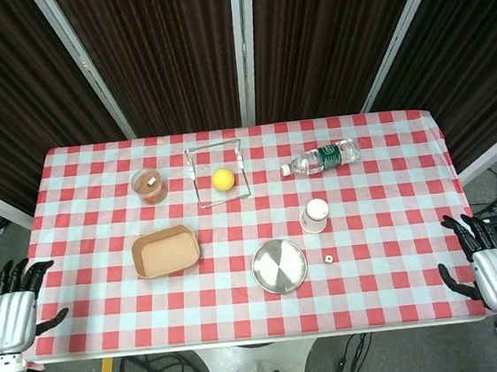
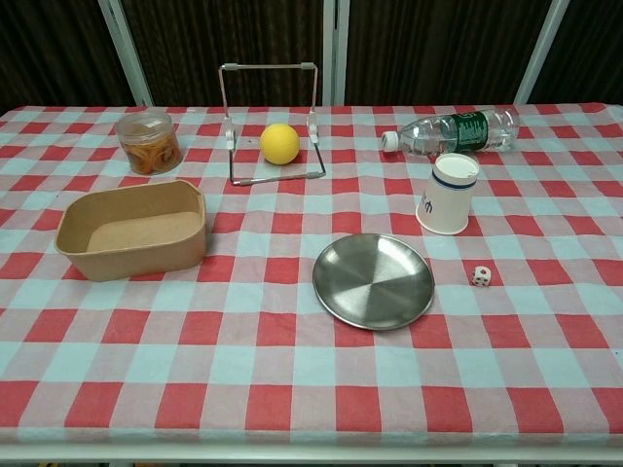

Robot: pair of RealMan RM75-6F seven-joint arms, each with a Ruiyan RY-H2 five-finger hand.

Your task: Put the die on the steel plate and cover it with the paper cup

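Both my hands, left and right, sit off the desk's side edges, fingers spread, holding nothing. Die lies just beside the steel plate near the front edge, paper cup upside down behind it.

the die lay on the table, just right of the steel plate. the paper cup stood behind both, the bottle lay further back, and the cardboard tray sat well left of the plate.
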